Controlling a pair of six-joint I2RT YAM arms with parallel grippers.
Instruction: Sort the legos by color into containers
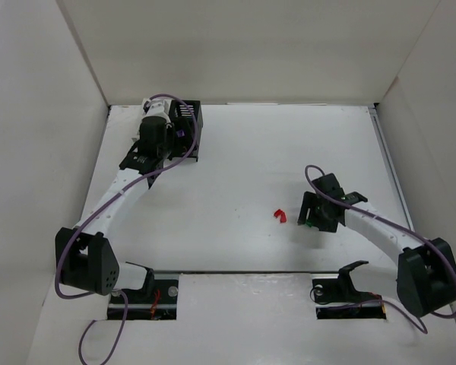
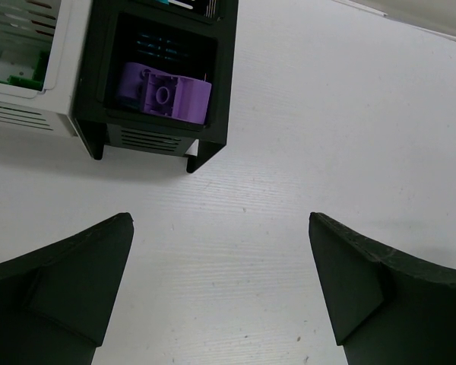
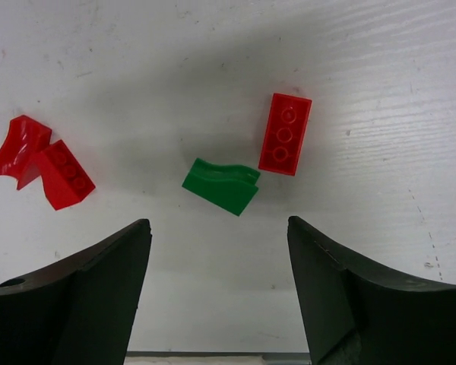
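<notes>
The right hand (image 3: 216, 243) is hanging low over the tabletop (image 1: 235, 160), its fingers standing wide with nothing between them. The green brick (image 3: 222, 185) is lying just ahead of the gap, at 12 o'clock. A red brick (image 3: 285, 134) is lying at 2 o'clock from the green one, their corners very near and perhaps touching; the wrist view is not settling that. A red pair (image 3: 42, 161) is sitting well apart at 9 o'clock. The step in hand is looking like a pick of the green brick. It is lying skewed, its long side running from 10 to 4 o'clock, and its top is looking curved, so the wrist should be turning until the fingers are facing its flat sides. The hand should also be reaching on toward 12 until the brick is centred, then dropping straight down so that the right-side finger is not nudging the red brick. The boxes are standing at 11 o'clock on the tabletop, far from these bricks. The left hand (image 2: 220, 228) is hovering before them, fully wide and empty. The black box (image 2: 226, 68) is holding a purple brick (image 2: 163, 95). The white box (image 2: 30, 114), at its 9 o'clock side, is showing something green inside, so the green brick probably belongs there.
</notes>
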